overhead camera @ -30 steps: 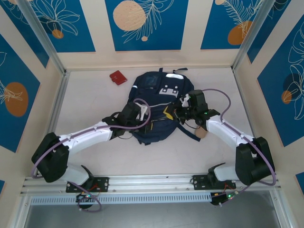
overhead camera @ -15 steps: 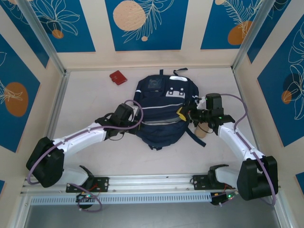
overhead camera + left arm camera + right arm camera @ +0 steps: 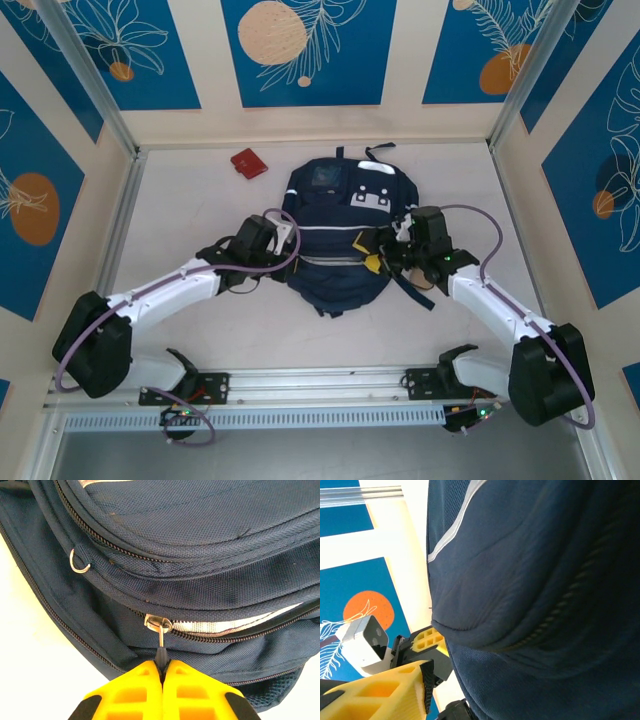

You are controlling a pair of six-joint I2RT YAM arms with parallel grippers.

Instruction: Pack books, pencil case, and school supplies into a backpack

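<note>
Pinching the backpack (image 3: 200,540) zipper pull (image 3: 161,641) between left fingers (image 3: 132,692).

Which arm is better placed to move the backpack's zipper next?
Left: the left gripper is shut on the zipper pull of the backpack; the right gripper sits at its other side.

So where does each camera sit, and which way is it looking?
Top external: overhead behind both arms, looking down on them and the backpack.
Left wrist: on the left arm, facing the backpack's zipper pull, pinched in its yellow jaws.
Right wrist: on the right arm, facing backpack fabric up close, one yellow finger showing.
Shared: the backpack.
</note>
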